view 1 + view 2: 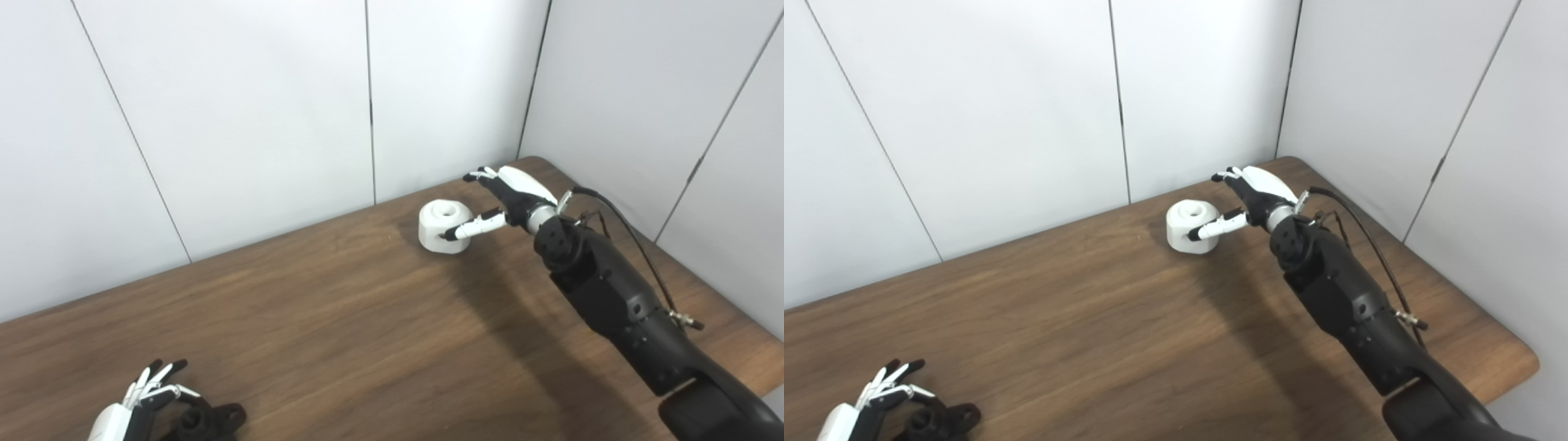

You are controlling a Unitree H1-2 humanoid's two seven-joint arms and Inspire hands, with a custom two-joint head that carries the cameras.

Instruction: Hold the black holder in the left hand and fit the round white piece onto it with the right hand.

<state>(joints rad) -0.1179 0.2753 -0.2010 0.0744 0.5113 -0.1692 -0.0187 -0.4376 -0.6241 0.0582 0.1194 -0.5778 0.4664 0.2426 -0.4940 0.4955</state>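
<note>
Stretching across the frame is a brown wood-grain counter [343, 318], backed by pale wall panels [245, 122]. From the lower right a black right arm [618, 300] reaches toward the upper middle, where the right hand [511, 199] has its fingers [474, 228] spread, the thumb tip at the side of the round white plastic piece [442, 228] standing on the counter. At the bottom left edge the left hand [138, 401] shows fingers apart, holding the black holder [208, 421].
</note>
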